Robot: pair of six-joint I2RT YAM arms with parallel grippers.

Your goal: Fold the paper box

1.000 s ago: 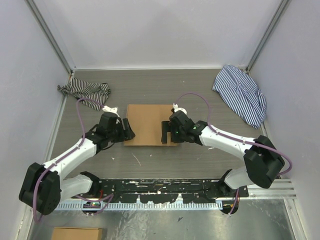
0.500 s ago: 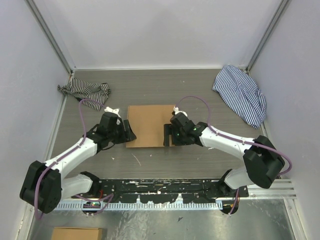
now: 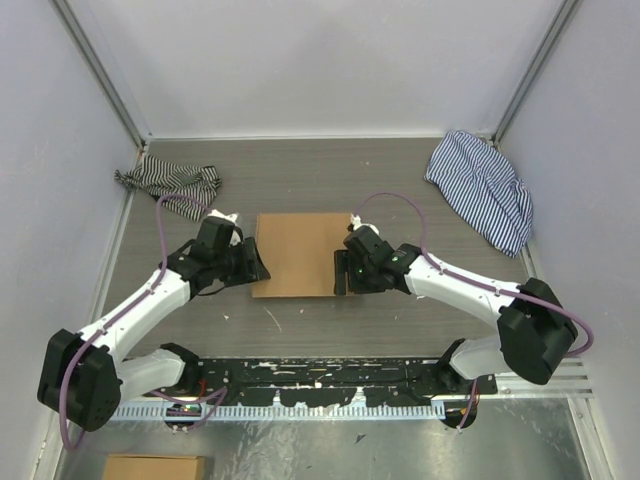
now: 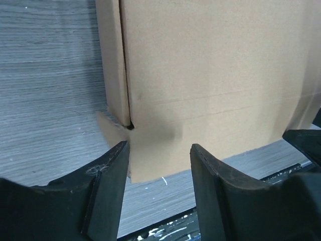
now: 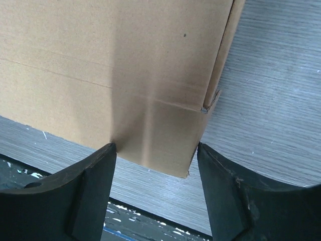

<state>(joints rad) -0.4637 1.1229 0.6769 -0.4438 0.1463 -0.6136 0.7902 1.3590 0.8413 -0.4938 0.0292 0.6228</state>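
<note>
The paper box [image 3: 298,252] lies flat and closed on the grey table, a plain brown cardboard rectangle. My left gripper [image 3: 255,265] is at its near left corner and my right gripper [image 3: 340,275] at its near right corner. In the left wrist view the box [image 4: 210,75] fills the upper frame. Its corner flap reaches down between the spread tips of the left gripper [image 4: 159,146], with only table below it. In the right wrist view the box [image 5: 115,65] ends in a corner between the spread tips of the right gripper [image 5: 156,146]. Neither gripper holds anything.
A dark striped cloth [image 3: 170,180] is bunched at the back left. A blue striped cloth [image 3: 482,190] lies at the back right against the wall. A black mounting rail [image 3: 330,372] runs along the near edge. White walls enclose three sides.
Both grippers have narrowed their jaws and edged in around the box's near corners. The box has shifted slightly toward the near edge.
</note>
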